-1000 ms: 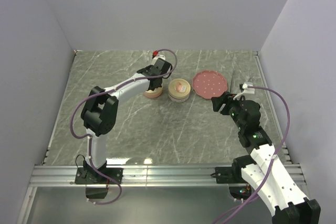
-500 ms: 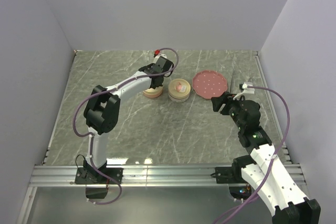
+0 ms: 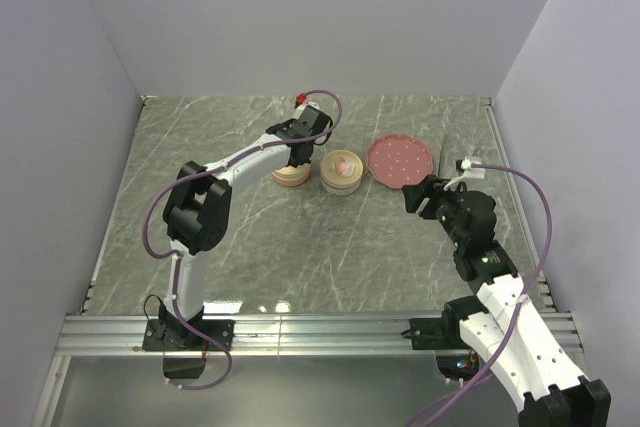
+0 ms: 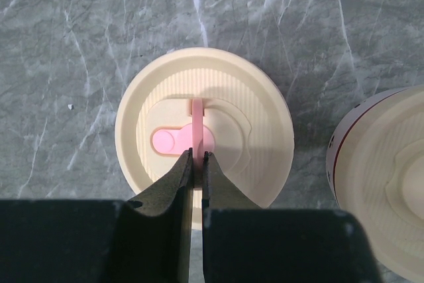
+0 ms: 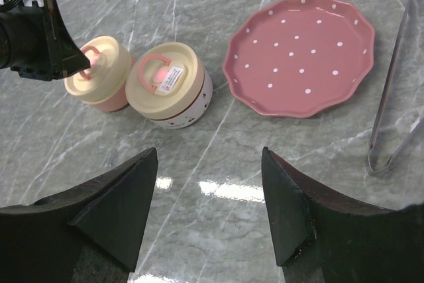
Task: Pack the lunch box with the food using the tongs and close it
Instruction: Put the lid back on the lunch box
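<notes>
The lunch box shows as two round bowls with cream lids: a pink one and a white one side by side. My left gripper is shut on the upright pink handle of the pink bowl's lid, which looks seated on its bowl. The thin metal tongs lie on the table to the right of the pink dotted plate. My right gripper hangs open over bare table in front of the plate, holding nothing. The food is out of view.
The white bowl stands just right of the gripped lid, a small gap apart. Grey walls close in the marble table on three sides, and a metal rail runs along the near edge.
The left arm has shifted slightly while keeping its grip on the lid handle. The right arm has not moved.
</notes>
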Robot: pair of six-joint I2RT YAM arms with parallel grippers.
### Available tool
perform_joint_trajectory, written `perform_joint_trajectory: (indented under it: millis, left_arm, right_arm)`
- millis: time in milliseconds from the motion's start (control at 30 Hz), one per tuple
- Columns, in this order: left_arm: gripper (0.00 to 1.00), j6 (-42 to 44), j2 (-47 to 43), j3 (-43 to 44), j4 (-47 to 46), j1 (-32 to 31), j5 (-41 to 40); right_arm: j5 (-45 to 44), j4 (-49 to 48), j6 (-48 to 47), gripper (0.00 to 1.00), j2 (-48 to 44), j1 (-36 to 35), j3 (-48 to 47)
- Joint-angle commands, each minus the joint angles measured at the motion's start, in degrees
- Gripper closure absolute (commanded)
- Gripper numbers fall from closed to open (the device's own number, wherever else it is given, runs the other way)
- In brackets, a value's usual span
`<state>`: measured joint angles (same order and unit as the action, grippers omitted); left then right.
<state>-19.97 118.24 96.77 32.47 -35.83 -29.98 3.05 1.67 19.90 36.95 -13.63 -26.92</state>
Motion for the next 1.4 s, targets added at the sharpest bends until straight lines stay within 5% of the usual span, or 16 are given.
perform_joint_trajectory:
  millis: [0,200,433,533,1000,1367]
  left_arm:
    - [1.00,-0.34,0.51,-0.71,-0.92,-0.20,2.99]
    - [0.91,-0.69,-0.81,-1.76,-1.35,-0.20,2.47]
    - [0.51,-1.22,-1.43,-2.11,-1.36,-0.29,2.20]
    - [0.45,-1.39,-1.95,-2.38,-1.62,-0.29,1.77]
    - [0.45,-1.92,-4.33,-4.57,-3.11,-0.64,2.29]
    - [0.46,-4.73,-8.72,-15.12,-10.93,-0.55,4.13]
  right_arm:
    - [0.29,-2.46,-0.04,0.29,-0.04,-0.52,0.46]
    - [0.20,-2.38,-0.04,0.29,0.05,-0.52,0.46]
    - [0.12,-2.38,-0.04,0.29,0.05,-0.61,0.37]
    - [0.12,-2.38,-0.13,0.29,0.23,-0.78,0.37]
    - [-0.15,-2.46,-0.04,0.29,0.58,-0.96,0.20]
    - [-0.15,-2.29,-0.13,0.29,0.49,-0.96,0.29]
